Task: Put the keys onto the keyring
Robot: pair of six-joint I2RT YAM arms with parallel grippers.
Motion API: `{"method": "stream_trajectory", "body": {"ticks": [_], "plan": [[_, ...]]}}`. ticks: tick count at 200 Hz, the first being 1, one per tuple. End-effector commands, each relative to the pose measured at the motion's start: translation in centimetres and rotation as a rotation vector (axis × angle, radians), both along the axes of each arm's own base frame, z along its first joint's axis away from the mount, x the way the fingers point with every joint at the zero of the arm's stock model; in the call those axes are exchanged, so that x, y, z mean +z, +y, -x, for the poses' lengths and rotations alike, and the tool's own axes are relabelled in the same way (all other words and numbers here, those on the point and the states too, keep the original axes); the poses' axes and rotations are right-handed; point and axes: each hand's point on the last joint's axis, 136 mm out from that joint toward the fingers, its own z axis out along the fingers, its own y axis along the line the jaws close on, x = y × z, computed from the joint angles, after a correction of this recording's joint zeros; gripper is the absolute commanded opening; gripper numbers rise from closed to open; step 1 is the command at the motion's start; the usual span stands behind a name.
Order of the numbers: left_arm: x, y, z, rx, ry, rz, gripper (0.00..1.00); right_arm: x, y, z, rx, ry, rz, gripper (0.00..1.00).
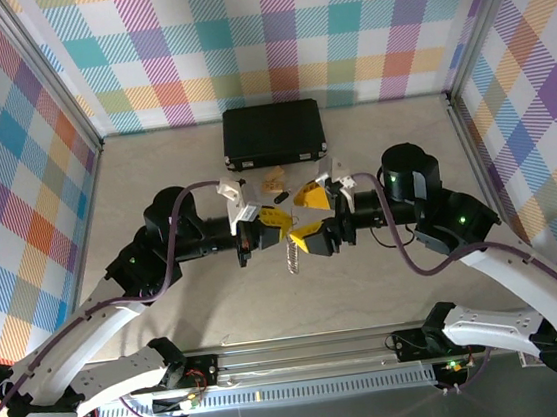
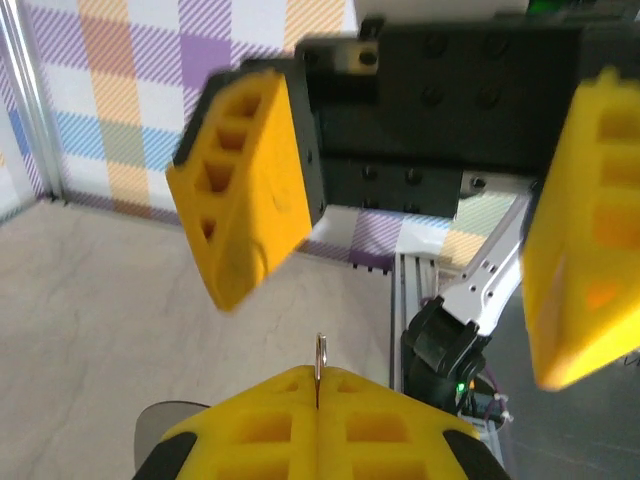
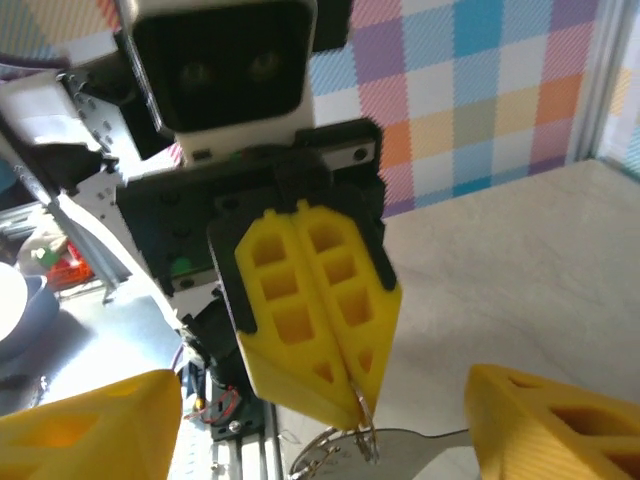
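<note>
Silver keyring [image 1: 291, 257] is pinched at its edge between the yellow fingers of the left gripper [image 1: 280, 236], which are pressed together, and it hangs down from them above the middle of the table [image 1: 144, 173]. Facing it, the right gripper [image 1: 307, 220] has its jaws spread wide and holds nothing. We see the small black key [image 1: 281, 197] lying near a tan piece [image 1: 273, 179], just before the black case [image 1: 273, 134] at the far edge.

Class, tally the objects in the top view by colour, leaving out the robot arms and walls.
Black: 2 (rectangular black case, small black oblong key piece)
Tan: 1 (small tan wood-coloured piece)
Silver: 1 (silver metal keyring loop)
Total: 4
</note>
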Motion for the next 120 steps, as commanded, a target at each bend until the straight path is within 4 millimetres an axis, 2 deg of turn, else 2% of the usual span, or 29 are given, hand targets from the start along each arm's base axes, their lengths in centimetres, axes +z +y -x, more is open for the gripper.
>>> {"method": "stream_trajectory", "body": {"ticks": [1, 4, 39, 72, 91, 120], "plan": [[-0.1, 1.0, -0.2, 0.032, -0.032, 0.009, 0.00, 1.5, -1.1, -1.2, -0.106, 0.000, -0.008, 0.96], [-0.3, 1.0, -0.2, 0.032, -0.031, 0.010, 0.00, 1.5, -1.3, -1.4, -0.119, 0.005, -0.004, 1.00], [-1.8, 1.7, -0.6, 0.049, -0.013, -0.008, 0.00, 1.0, -3.0, -4.6, -0.257, 0.087, 0.042, 0.99], [-3.2, 2.3, -1.1, 0.084, 0.007, -0.035, 0.00, -1.5, -4.3, -9.1, -0.398, 0.250, 0.084, 0.99], [-4.0, 2.9, -2.0, 0.142, 0.024, -0.071, 0.00, -4.4, -4.8, -11.5, -0.499, 0.321, 0.184, 0.99], [-5.0, 3.8, -2.6, 0.208, 0.058, -0.093, 0.00, -10.1, -4.0, -14.3, -0.552, 0.447, 0.358, 0.99]]}}
